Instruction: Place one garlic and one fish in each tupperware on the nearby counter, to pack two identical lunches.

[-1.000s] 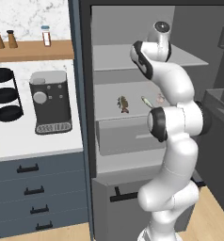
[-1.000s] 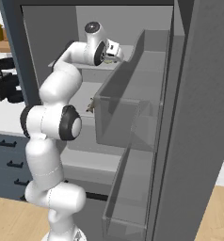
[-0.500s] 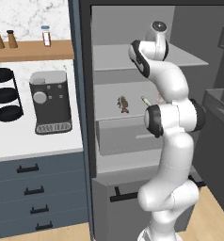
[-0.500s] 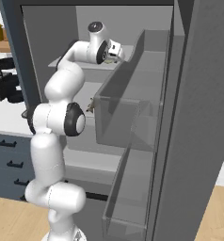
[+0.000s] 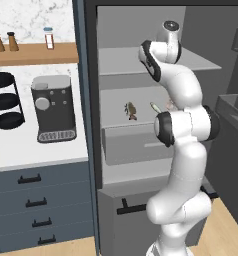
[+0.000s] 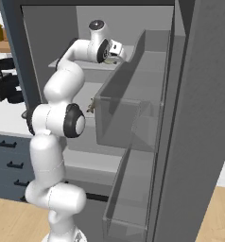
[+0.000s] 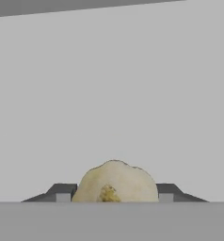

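Cream garlic [image 7: 115, 182] sat right between the gripper [image 7: 114, 194] tips on the upper fridge shelf [image 5: 126, 60].
Fingers looked snug against both sides, though a real grip I couldn't tell; I'd squeeze firm and centred before lifting straight out.

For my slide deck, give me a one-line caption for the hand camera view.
A cream-beige rounded garlic bulb sits between the gripper's two dark finger tips, against a plain grey surface.
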{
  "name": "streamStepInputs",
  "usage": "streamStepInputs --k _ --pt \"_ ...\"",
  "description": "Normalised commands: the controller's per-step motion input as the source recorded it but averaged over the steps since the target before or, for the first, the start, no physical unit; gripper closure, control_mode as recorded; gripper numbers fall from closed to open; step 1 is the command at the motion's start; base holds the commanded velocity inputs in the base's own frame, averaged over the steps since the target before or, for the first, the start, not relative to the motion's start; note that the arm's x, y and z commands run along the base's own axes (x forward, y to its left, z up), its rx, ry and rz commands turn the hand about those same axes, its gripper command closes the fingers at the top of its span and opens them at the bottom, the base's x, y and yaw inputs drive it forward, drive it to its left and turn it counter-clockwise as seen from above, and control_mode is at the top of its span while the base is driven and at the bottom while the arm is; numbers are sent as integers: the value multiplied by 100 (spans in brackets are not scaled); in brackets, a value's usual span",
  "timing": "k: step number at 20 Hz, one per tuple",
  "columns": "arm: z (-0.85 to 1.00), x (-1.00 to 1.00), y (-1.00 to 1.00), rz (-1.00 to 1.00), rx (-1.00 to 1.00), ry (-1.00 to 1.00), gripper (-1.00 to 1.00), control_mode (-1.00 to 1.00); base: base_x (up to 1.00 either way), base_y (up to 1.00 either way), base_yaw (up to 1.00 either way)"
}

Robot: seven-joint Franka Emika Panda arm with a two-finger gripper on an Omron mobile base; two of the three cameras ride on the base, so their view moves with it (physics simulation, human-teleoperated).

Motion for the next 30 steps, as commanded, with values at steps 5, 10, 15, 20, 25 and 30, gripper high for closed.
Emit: streamStepInputs --k 5,10,15,20,25,30 --pt "-25 -100 20 4 0 -1 100 -100 0 0 0" --pt "-7 -100 17 4 0 0 100 -100 0 0 0" --pt "-9 -100 10 3 0 0 100 -100 0 0 0" --pt "-46 -99 0 2 -1 1 100 -100 0 0 0" --pt "-68 -87 1 3 -6 0 100 -100 0 0 0" --pt "-14 -19 1 1 -1 0 100 100 -80 17 2"
